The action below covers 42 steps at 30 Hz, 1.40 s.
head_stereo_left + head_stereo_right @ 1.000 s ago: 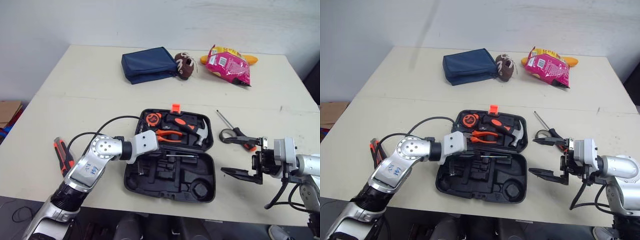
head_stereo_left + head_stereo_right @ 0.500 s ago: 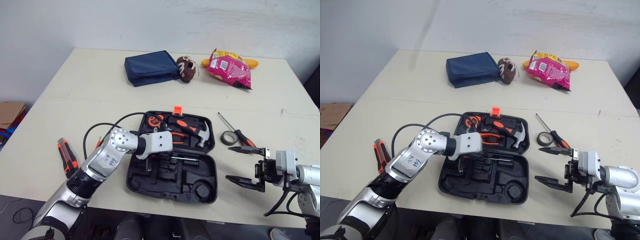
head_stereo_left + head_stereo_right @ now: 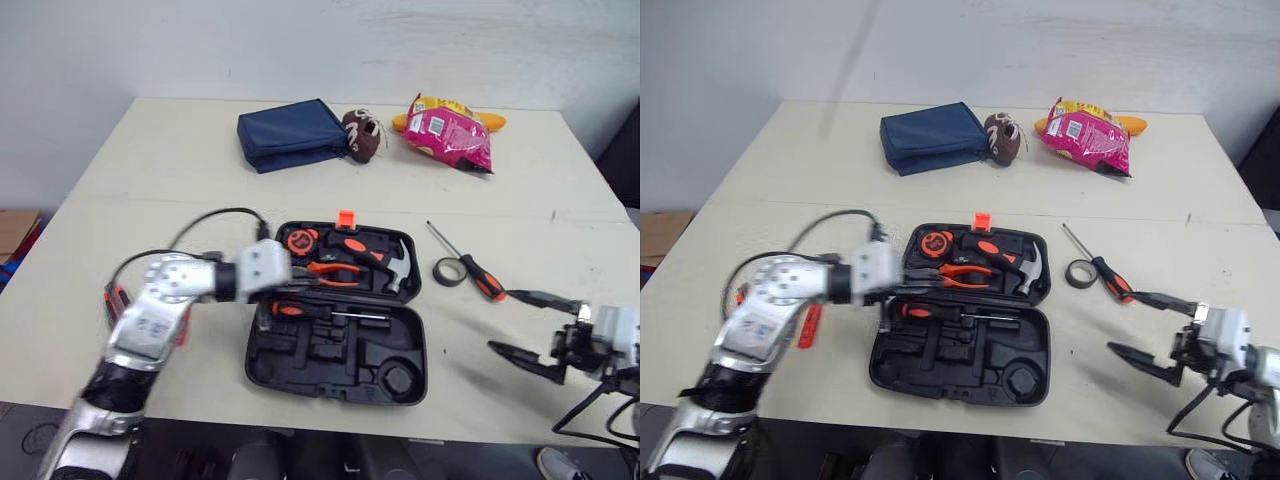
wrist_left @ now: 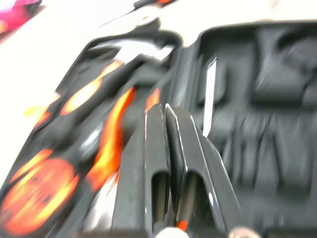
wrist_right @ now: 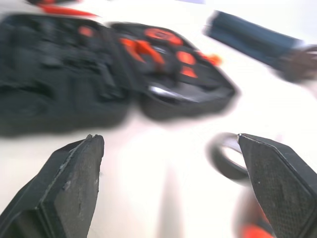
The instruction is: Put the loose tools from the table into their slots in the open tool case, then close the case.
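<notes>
The black case (image 3: 340,350) lies open in the middle of the table (image 3: 180,180). In its far half sit a tape measure (image 3: 300,240), pliers (image 3: 335,272) and a hammer (image 3: 388,262). A screwdriver (image 3: 300,310) with an orange and black handle lies in a slot along the middle of the case, its thin metal end pointing to the robot's right.

The left gripper (image 4: 162,111) is over the left side of the case, close above the ridge between the two halves. Its fingers (image 4: 153,148) are pressed together, and nothing shows between the tips. A small orange bit shows low down by the fingers – I cannot tell what it is.

The right gripper (image 3: 500,320) hangs over bare table to the right of the case, apart from it. Its two fingers are spread wide and hold nothing.

Some tools are not in the case. A tape roll (image 3: 449,270) lies just right of the case, and a loose screwdriver (image 3: 485,285) lies touching it or just beside it – between the case and the right gripper. An orange tool (image 3: 810,325) lies on the table by the left arm, partly hidden.

At the far side of the table are a blue pouch (image 3: 290,132), a small brown shoe and a pink bag (image 3: 448,130)
</notes>
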### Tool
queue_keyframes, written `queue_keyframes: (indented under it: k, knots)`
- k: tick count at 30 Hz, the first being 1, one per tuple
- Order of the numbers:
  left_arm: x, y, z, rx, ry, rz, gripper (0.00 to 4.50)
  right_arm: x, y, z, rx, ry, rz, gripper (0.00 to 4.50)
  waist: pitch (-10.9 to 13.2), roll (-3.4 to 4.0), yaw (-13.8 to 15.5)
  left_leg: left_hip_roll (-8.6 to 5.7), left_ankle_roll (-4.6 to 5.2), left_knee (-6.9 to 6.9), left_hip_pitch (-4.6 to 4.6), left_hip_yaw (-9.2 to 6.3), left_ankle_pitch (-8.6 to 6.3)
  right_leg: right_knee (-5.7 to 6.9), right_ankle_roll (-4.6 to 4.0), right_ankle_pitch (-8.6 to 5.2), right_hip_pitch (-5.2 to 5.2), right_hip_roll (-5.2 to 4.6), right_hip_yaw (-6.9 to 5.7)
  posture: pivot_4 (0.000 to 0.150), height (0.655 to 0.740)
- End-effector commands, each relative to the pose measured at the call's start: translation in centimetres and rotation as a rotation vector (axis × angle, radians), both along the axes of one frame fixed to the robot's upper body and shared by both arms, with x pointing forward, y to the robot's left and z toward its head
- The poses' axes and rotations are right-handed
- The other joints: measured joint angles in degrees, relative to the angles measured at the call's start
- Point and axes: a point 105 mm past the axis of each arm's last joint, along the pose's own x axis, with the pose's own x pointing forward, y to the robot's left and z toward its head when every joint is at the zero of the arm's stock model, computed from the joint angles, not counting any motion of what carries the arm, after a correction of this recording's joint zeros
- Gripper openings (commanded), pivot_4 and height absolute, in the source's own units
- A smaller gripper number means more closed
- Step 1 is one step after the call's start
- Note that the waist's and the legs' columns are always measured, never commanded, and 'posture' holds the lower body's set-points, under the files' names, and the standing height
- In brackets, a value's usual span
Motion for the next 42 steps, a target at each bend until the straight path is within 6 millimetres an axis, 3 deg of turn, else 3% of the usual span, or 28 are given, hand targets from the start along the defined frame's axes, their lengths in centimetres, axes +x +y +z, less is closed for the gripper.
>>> queue_keyframes:
  k: [1, 3, 6, 7, 8, 10, 12, 17, 19, 24, 27, 28, 32, 38, 42]
  knots:
    - [-0.2, 6.8, 1.3, -0.028, -0.056, 0.230, 1.79, -0.7, -3.5, 1.0, -0.073, -0.098, -0.123, 4.50, 0.0, -0.06, -0.1, 0.01, 0.03, -0.01, 0.00, -0.01, -0.02, -0.04, -0.01, -0.01, -0.01, 0.00, -0.01, 0.150, 0.7400]
    - [-0.8, 12.5, 0.5, 0.058, -0.054, 0.412, 2.75, -1.0, -5.6, 1.0, -0.121, -0.135, -0.211, 4.50, 0.1, -0.12, -0.4, 0.02, 0.09, -0.03, 0.00, -0.01, -0.06, -0.11, -0.03, -0.01, -0.01, 0.00, -0.02, 0.150, 0.7400]
    - [-2.1, 17.3, 0.6, 0.075, -0.059, 0.574, 4.19, -1.5, -7.4, 0.9, -0.139, -0.137, -0.290, 4.50, 0.1, -0.11, -0.4, 0.02, 0.23, -0.07, 0.02, 0.01, -0.14, -0.23, -0.07, -0.02, 0.00, -0.06, -0.03, 0.150, 0.7400]
    - [-2.6, 18.8, 0.8, 0.069, -0.064, 0.627, 4.44, -1.7, -8.0, 0.9, -0.136, -0.139, -0.320, 4.50, 0.1, -0.12, -0.3, 0.02, 0.25, -0.08, 0.01, 0.01, -0.16, -0.26, -0.08, -0.02, 0.00, -0.08, -0.04, 0.150, 0.7400]
    - [-3.0, 19.8, 0.8, 0.065, -0.068, 0.661, 4.44, -1.8, -8.4, 0.9, -0.134, -0.140, -0.341, 4.50, 0.1, -0.12, -0.2, 0.02, 0.27, -0.09, 0.01, 0.01, -0.22, -0.33, -0.09, -0.02, 0.01, -0.11, -0.06, 0.150, 0.7400]
    - [-6.1, 27.7, 2.3, 0.001, -0.102, 0.953, 4.44, -3.0, -11.4, 1.0, -0.129, -0.162, -0.538, 4.50, 0.1, -0.14, -0.2, 0.00, 0.33, -0.10, 0.00, 0.01, -0.31, -0.38, -0.09, -0.01, 0.04, -0.21, -0.13, 0.150, 0.7400]
    - [-8.5, 31.7, 2.8, -0.020, -0.129, 1.106, 4.44, -3.8, -13.3, 1.1, -0.129, -0.184, -0.666, 4.50, 0.1, -0.17, -0.3, 0.02, 0.27, -0.14, -0.02, 0.05, -0.37, -0.39, -0.18, -0.04, -0.07, -0.23, -0.18, 0.150, 0.7400]
    - [-12.7, 36.7, 0.5, 0.046, -0.041, 1.333, 4.44, -5.0, -15.2, 0.6, -0.098, -0.158, -0.804, 4.50, 0.1, -0.06, -0.5, 0.04, 0.27, -0.21, 0.03, 0.12, -0.65, -0.45, -0.34, -0.15, -0.06, -0.33, -0.29, 0.150, 0.7400]
    - [-13.5, 37.2, -0.2, 0.057, -0.002, 1.355, 4.44, -5.2, -15.6, 0.1, -0.078, -0.131, -0.838, 4.50, 0.0, -0.10, -0.6, 0.03, 0.31, -0.26, 0.04, 0.14, -0.68, -0.47, -0.32, -0.13, -0.07, -0.38, -0.31, 0.150, 0.7400]
    - [-11.6, 35.2, 0.4, -0.012, -0.038, 1.234, 4.44, -3.1, -14.0, -0.6, -0.020, -0.104, -0.766, 4.50, 0.0, -0.25, -0.7, 0.04, 0.00, -0.39, 0.06, 0.12, -0.75, -0.47, -0.34, -0.10, -0.04, -0.46, -0.47, 0.150, 0.7400]
    - [-9.9, 32.4, 0.5, -0.016, -0.042, 1.097, 4.44, -0.6, -14.4, -0.7, -0.031, -0.049, -0.853, 4.50, -0.1, -0.12, -1.1, -0.03, -0.04, -0.51, 0.05, 0.13, -0.58, -0.48, -0.35, -0.01, -0.04, -0.61, -0.56, 0.150, 0.7400]
    - [-9.5, 31.4, 0.5, -0.019, -0.027, 1.058, 4.44, 0.0, -13.4, -0.4, -0.029, -0.056, -0.795, 4.50, -0.1, -0.09, -1.2, -0.15, -0.04, -0.67, 0.05, 0.13, -0.50, -0.48, -0.35, -0.01, -0.08, -0.74, -0.58, 0.150, 0.7400]
    - [-7.3, 24.4, 1.2, -0.036, 0.000, 0.797, 4.44, 2.6, -6.5, 1.1, 0.036, 0.003, -0.464, 4.50, -0.1, -0.08, -1.5, -0.24, -0.08, -0.98, -0.01, 0.08, -0.33, -0.47, -0.26, -0.06, -0.15, -0.77, -0.65, 0.150, 0.7400]
    - [-5.6, 14.3, 2.8, -0.075, 0.093, 0.461, 4.44, 6.7, -1.4, 2.3, 0.049, 0.253, -0.443, 4.50, 0.0, -0.07, -1.7, -0.24, 0.06, -0.95, -0.05, 0.04, -0.03, -0.45, -0.12, -0.05, -0.16, -0.75, -0.62, 0.150, 0.7400]
    - [-5.6, 8.5, 3.4, -0.055, 0.129, 0.239, 4.44, 7.8, 1.1, 1.5, -0.055, 0.380, -0.396, 4.50, 0.0, -0.06, -1.4, -0.30, 0.13, -0.97, -0.07, 0.03, 0.06, -0.47, -0.07, -0.01, -0.17, -0.74, -0.61, 0.150, 0.7400]
